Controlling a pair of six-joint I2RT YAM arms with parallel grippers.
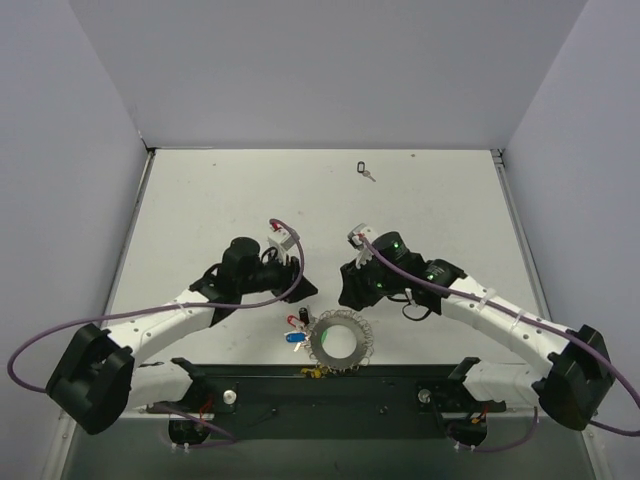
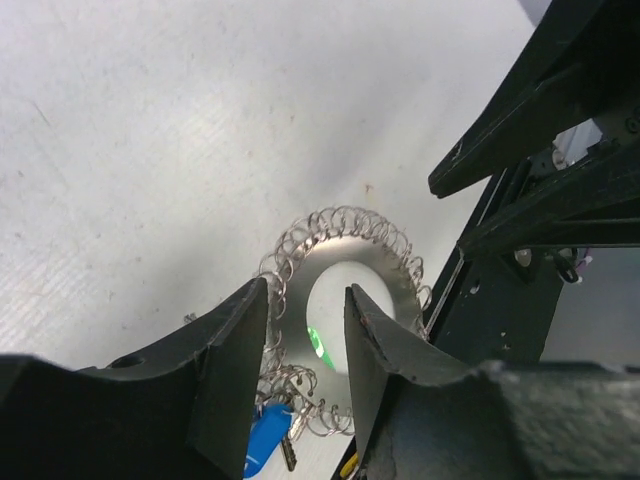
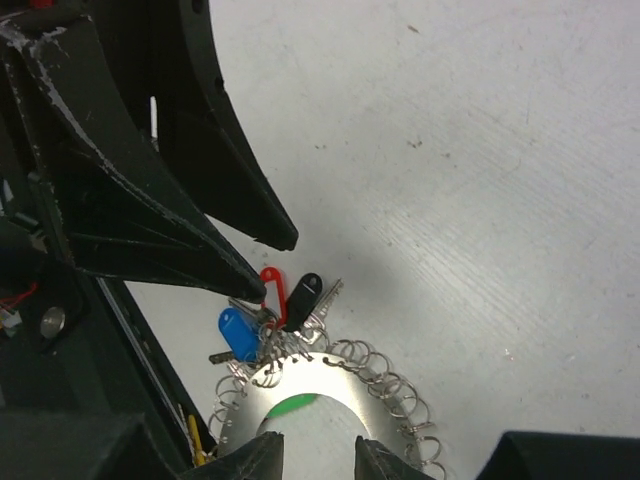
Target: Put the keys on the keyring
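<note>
Your left gripper [image 2: 305, 292] is spread and empty, in the air beyond the keyring's far-left side. Your right gripper [image 3: 318, 450] is spread too, just beyond the same ring's far side. The red key [image 3: 272, 287], blue key [image 3: 238, 334] and black key [image 3: 303, 296] bunch at its rim. A lone key [image 1: 366, 171] lies well apart.

Big silvery metal ring with a coiled rim [image 1: 362, 346] sits on the white desk [image 1: 200, 200], just nearside of both arms' jaws, kinda between them. Tiny red-headed key [image 1: 299, 320] and blue-headed key [image 1: 295, 338] are bunched beside it, nearer the left jaws. A lone dark key [image 1: 365, 170] lies well beyond the right jaws.
</note>
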